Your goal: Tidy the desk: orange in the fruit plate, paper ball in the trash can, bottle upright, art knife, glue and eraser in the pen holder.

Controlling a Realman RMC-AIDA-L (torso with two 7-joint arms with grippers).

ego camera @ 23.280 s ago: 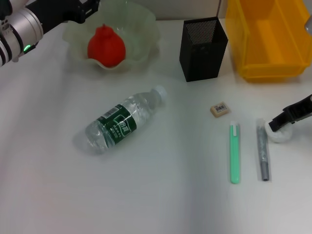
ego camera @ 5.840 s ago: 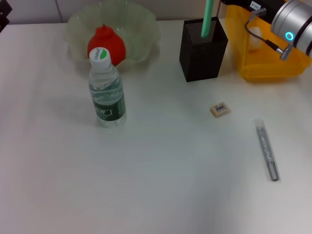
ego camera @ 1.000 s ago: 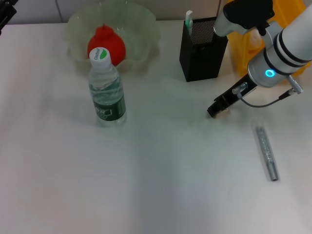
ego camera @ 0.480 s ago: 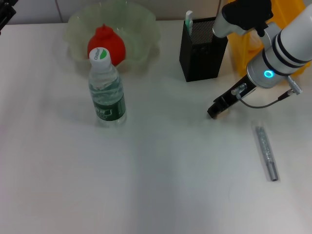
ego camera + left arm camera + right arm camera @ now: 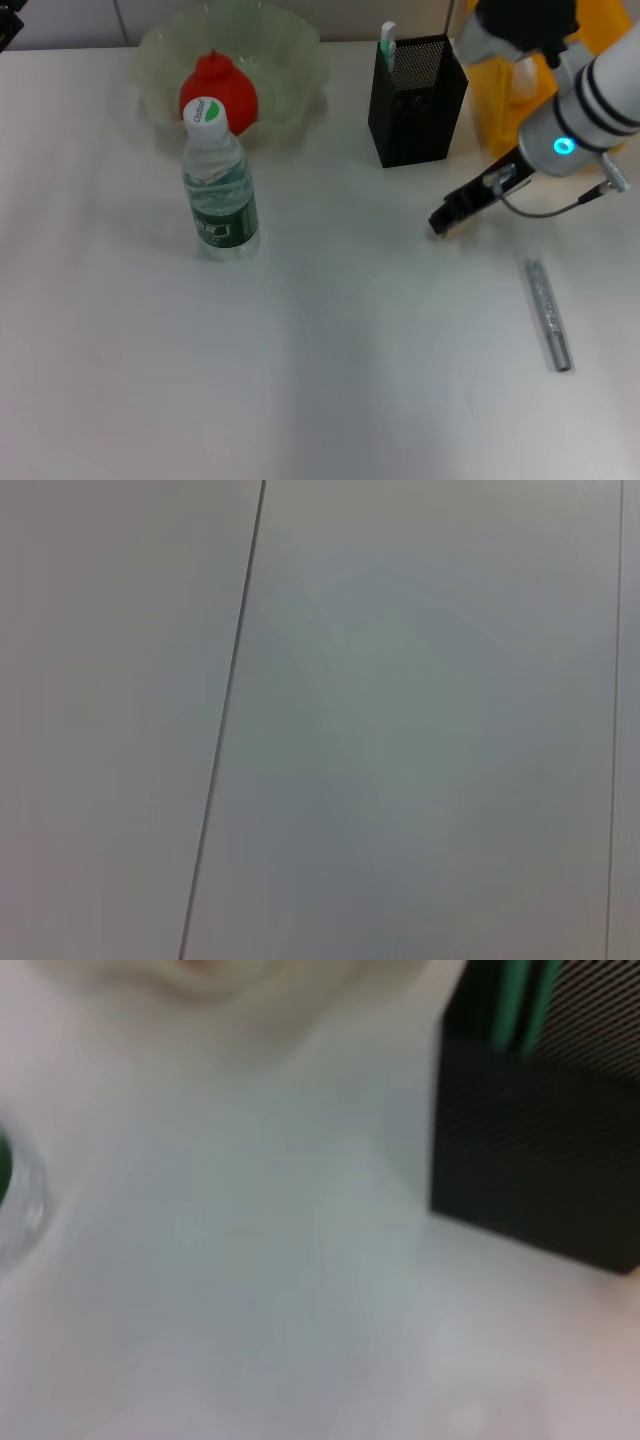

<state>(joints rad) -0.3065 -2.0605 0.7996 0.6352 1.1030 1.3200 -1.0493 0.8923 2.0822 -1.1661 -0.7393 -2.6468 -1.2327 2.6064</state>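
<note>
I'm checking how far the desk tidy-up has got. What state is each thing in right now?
orange: in the fruit plate.
bottle: upright, capped.
pen holder: upright, green stick inside.
trash can: upright, mostly hidden by the right arm.
grey stick: lying flat on the desk.
right gripper: low over the desk where the eraser would be; eraser hidden.

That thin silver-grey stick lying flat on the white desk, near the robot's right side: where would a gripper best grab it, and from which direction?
Probably around the middle of the thin silver-grey stick, coming straight down from above. It lies flat on the white desk, so only its top and long sides are reachable. Fingers should close across its narrow width, one on each long side; a mid-length grip keeps it balanced. The desk around it looks bare.
</note>
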